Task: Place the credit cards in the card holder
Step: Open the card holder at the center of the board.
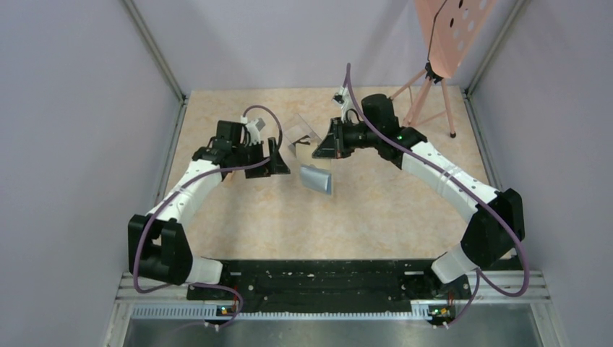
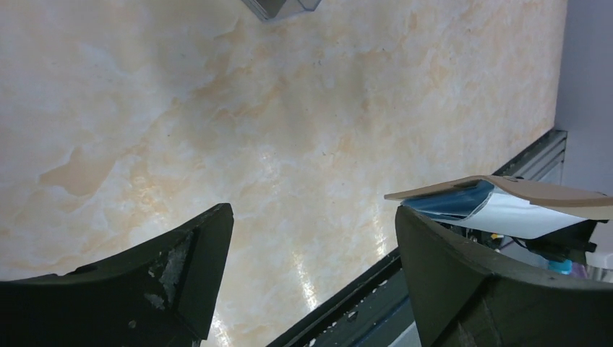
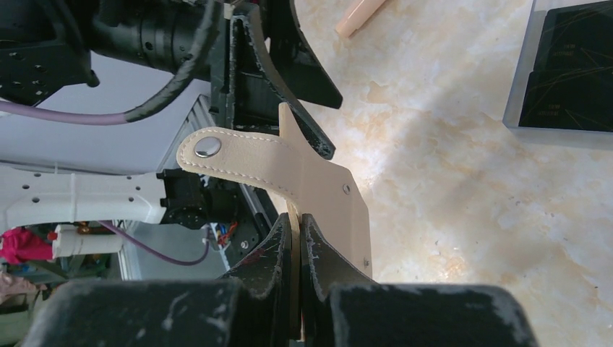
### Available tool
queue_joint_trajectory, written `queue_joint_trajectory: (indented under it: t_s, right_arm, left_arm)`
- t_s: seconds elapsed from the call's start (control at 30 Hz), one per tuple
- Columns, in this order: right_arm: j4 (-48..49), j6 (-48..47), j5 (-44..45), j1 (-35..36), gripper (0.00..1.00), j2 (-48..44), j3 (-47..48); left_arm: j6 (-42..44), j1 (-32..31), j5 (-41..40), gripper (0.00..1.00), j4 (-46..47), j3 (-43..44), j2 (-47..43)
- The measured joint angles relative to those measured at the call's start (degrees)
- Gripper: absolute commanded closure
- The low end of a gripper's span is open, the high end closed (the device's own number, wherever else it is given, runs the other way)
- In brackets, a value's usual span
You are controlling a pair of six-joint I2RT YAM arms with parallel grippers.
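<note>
Top external view shows you a beige marbled tabletop (image 1: 405,210) between pale lilac walls (image 1: 72,144), with a peach perforated board (image 1: 452,29) on a tripod behind. At mid-table your right gripper (image 3: 296,220) pinches the tan stitched folding wallet (image 3: 325,195), whose lining is grey-blue. Your left gripper (image 2: 312,217) stands spread just beside it. The black cards (image 3: 571,69) lie in the clear plastic box (image 3: 522,72), their faint print unreadable.
</note>
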Motion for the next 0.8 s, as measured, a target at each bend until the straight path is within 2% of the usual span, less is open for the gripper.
queue_joint_trajectory:
  t_s: [0.43, 0.53, 0.8]
  right_arm:
    - [1.07, 1.66, -1.97, 0.00, 1.00, 0.00, -0.02]
    - [1.29, 1.68, -2.45, 0.00, 1.00, 0.00, -0.02]
    - [1.11, 1.68, -2.80, 0.00, 1.00, 0.04, -0.02]
  left_arm:
    - [-1.92, -1.33, 6.38, 0.18, -0.79, 0.42, 4.22]
    - [-2.10, -2.08, 7.37, 0.24, -0.42, 0.85, 5.44]
    - [-0.70, -2.93, 9.88, 0.31, -1.88, 3.87, 7.58]
